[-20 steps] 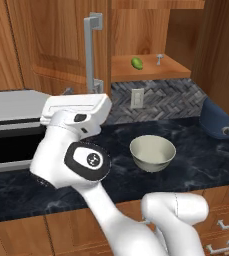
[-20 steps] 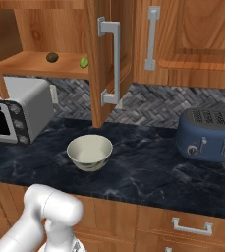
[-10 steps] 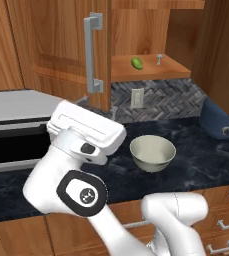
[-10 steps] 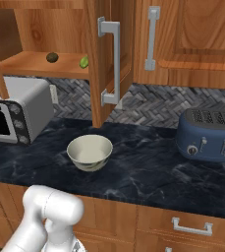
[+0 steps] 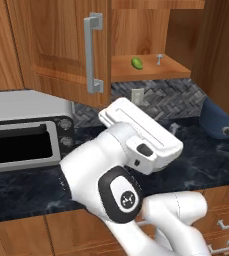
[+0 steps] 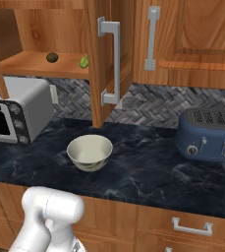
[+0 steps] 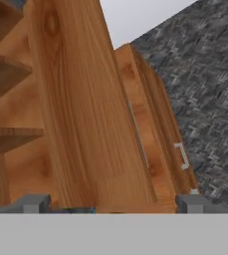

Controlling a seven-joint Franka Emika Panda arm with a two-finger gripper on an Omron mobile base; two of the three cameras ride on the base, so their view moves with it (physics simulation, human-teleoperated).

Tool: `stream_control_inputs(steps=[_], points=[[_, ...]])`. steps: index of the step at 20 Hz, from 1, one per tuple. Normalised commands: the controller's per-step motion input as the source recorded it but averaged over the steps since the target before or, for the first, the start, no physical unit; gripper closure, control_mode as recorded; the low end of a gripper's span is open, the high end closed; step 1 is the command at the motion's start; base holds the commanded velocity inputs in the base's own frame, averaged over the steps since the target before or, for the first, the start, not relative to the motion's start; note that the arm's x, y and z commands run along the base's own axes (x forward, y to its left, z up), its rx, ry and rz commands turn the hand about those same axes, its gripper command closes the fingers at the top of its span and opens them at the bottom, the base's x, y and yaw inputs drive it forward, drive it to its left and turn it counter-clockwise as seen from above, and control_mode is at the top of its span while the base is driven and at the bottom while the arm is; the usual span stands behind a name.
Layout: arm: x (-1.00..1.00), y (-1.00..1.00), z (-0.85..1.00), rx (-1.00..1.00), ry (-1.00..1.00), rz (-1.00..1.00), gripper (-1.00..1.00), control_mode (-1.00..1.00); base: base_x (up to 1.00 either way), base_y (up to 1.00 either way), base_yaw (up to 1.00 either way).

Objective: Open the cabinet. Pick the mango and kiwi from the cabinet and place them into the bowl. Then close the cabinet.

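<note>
The gripper [image 7: 110, 206] has its jaws spread wide and empty, facing an open door of the cabinet [image 6: 101, 59]. With the doors open, picking comes next: reach to the shelf, where the mango [image 6: 84, 62] and kiwi [image 6: 52, 57] lie apart, above the bowl [image 6: 89, 152] on the counter [image 6: 148, 172].

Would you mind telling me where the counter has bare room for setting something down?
The widest bare stretch of counter lies between the bowl and the blue toaster. A narrower strip runs along the front edge, before the bowl. It is tighter on the left, between the bowl and the toaster oven, under the open cabinet door.
</note>
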Motion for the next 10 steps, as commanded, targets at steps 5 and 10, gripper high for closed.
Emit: stream_control_inputs(steps=[5, 10], points=[[0.04, -0.62, 0.02, 0.23, 0.05, 0.02, -1.00, -1.00, 0.00, 0.00, 0.00], [0.16, -0.25, 0.00, 0.15, 0.28, 0.13, -1.00, -1.00, 0.00, 0.00, 0.00]])
